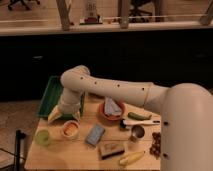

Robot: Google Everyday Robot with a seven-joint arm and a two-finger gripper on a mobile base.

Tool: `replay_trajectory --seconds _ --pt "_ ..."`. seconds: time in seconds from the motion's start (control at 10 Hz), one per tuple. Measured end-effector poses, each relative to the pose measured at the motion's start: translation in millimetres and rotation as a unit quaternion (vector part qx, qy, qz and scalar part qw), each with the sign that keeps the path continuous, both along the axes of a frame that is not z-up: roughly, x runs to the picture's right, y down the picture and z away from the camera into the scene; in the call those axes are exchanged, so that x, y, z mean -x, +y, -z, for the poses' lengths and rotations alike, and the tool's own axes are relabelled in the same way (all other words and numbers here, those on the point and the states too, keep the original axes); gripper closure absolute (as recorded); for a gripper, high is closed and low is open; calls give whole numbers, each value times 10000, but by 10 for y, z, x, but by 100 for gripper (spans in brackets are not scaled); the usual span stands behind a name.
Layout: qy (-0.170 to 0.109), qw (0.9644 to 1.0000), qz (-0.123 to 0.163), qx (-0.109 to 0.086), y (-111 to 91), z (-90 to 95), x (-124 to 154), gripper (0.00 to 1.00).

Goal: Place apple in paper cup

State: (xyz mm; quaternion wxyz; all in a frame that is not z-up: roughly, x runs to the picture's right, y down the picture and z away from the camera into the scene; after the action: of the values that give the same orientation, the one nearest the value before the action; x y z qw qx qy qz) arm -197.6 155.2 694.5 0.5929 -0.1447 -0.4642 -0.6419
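The paper cup (70,129) stands on the wooden table (75,155) near its left side. It is short and whitish-tan with a pale rim. The orange-red apple (70,128) sits inside it and shows through the mouth. My gripper (59,114) hangs at the end of the white arm, just above and to the left of the cup, apart from it and over the near edge of the green tray.
A green tray (50,92) lies at the back left and a yellow-green cup (43,137) left of the paper cup. To the right are a blue packet (95,134), an orange bowl (112,111), a cucumber (139,116), a metal cup (136,132), a brown box (111,149), a banana (131,158) and grapes (156,143).
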Motion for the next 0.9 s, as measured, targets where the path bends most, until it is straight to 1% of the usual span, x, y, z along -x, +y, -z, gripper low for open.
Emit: replay_trajectory --seconds 0.4,0.9 --pt "-4 10000 -10 -4 -23 -14 -17 20" --pt "74 9999 2 -80 -67 -28 -39 20"
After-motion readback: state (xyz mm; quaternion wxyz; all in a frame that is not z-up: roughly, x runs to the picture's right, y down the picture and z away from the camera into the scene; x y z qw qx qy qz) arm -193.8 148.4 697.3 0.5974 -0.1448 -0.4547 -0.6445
